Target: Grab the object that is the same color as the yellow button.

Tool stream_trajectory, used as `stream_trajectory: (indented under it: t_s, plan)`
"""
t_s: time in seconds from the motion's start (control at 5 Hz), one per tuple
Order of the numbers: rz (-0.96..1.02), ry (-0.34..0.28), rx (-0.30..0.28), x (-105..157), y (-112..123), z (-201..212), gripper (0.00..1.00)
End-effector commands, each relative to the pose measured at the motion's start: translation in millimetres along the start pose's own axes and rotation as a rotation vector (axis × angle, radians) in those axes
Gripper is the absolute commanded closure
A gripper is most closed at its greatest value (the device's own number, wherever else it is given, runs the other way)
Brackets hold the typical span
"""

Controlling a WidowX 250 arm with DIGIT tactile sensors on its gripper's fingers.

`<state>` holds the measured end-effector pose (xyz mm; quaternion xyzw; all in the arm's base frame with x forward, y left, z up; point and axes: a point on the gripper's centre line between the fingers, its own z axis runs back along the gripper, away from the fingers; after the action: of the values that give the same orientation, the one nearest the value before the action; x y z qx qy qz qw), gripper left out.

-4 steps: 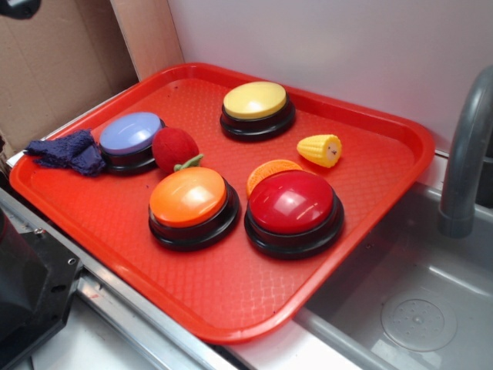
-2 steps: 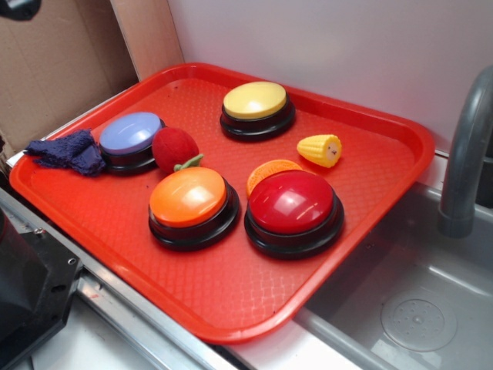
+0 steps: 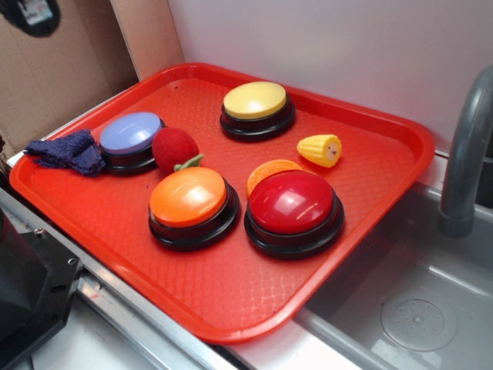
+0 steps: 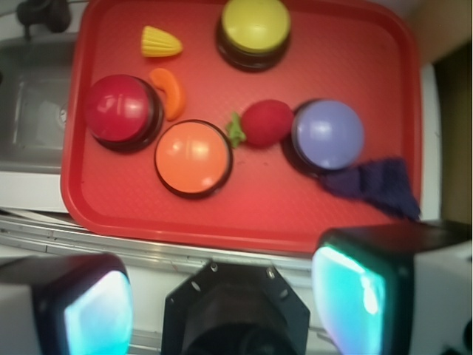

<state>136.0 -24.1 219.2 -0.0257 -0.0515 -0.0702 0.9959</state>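
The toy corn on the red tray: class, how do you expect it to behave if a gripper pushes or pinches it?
The toy corn lies on its side and is rounded and tapered, so a push would probably roll it in a curve. It looks like small moulded plastic, so likely light and stiff. Its glossy ridged skin may slip from pads pinching near the narrow tip.

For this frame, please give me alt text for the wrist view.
Looking down past the open gripper, a red tray holds yellow, red, orange and lavender buttons. A small yellow toy corn lies untouched left of the yellow button.
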Motion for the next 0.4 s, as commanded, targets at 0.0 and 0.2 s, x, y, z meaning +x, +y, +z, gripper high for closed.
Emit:
stream_trajectory:
  t_s: [0.0,0.2]
  plan:
    - [-0.186,0.000,0.019,41.2,-4.9,-9.2,0.00]
    - [-0.362,-0.028,0.035,62.0,-11.7,-17.4,0.00]
